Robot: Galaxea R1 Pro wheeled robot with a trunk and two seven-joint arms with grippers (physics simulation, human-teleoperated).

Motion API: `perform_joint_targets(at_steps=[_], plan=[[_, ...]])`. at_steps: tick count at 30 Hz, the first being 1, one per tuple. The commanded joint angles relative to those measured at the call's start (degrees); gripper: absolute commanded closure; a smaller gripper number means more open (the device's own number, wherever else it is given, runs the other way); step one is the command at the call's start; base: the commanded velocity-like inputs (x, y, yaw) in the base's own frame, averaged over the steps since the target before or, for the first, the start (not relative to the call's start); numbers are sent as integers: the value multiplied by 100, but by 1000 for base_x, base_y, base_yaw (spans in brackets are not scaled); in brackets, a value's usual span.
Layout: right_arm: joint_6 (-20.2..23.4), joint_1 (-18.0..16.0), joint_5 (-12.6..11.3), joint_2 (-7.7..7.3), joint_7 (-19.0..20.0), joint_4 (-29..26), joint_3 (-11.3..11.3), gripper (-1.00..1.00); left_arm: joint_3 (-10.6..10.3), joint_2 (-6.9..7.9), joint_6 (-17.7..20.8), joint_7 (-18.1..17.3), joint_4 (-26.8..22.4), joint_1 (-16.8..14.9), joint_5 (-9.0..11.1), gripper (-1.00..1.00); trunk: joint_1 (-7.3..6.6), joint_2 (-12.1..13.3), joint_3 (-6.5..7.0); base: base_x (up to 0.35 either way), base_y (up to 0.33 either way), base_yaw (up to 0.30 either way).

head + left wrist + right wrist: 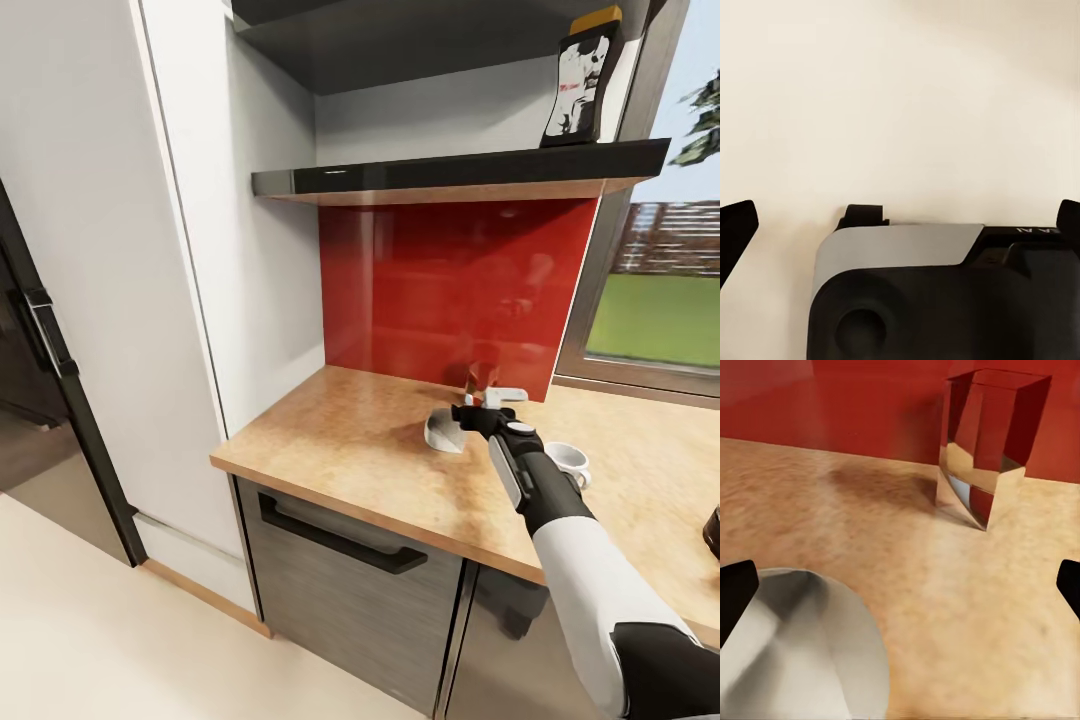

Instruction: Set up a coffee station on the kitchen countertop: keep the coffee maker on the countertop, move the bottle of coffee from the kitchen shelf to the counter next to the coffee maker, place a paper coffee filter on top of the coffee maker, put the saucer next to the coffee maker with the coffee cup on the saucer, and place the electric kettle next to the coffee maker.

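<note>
Most steps look undone: bottle of coffee (583,85) sits up on the kitchen shelf (470,172), white label with a black figure, no readable text. Paper coffee filter (443,432) lies on the kitchen countertop (340,440), just beside the right gripper (478,415), whose jaws are spread and empty. Coffee cup (568,462) stands on the counter near the right forearm. Left gripper (900,225) is spread over pale floor.
</note>
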Motion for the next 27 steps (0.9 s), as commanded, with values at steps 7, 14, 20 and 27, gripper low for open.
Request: perform_joint_targets(at_steps=[7, 14, 20, 27], plan=[[-15, 117, 14, 33, -22, 218, 76, -100, 62, -87, -233, 5, -38, 5, -1, -100, 0, -3, -5, 0, 0, 0], [-14, 124, 10, 30, -19, 621, 77, -100, 68, -93, -460, 5, -40, 9, -3, -100, 0, -3, -5, 0, 0, 0], [-13, 126, 9, 33, -17, 694, 80, -100, 70, -94, -464, 5, -40, 9, -2, -100, 0, -3, -5, 0, 0, 0], [-20, 126, 8, 33, -19, 746, 77, -100, 68, -94, -463, 5, -40, 9, -2, -100, 0, -3, -5, 102, 0, 0]])
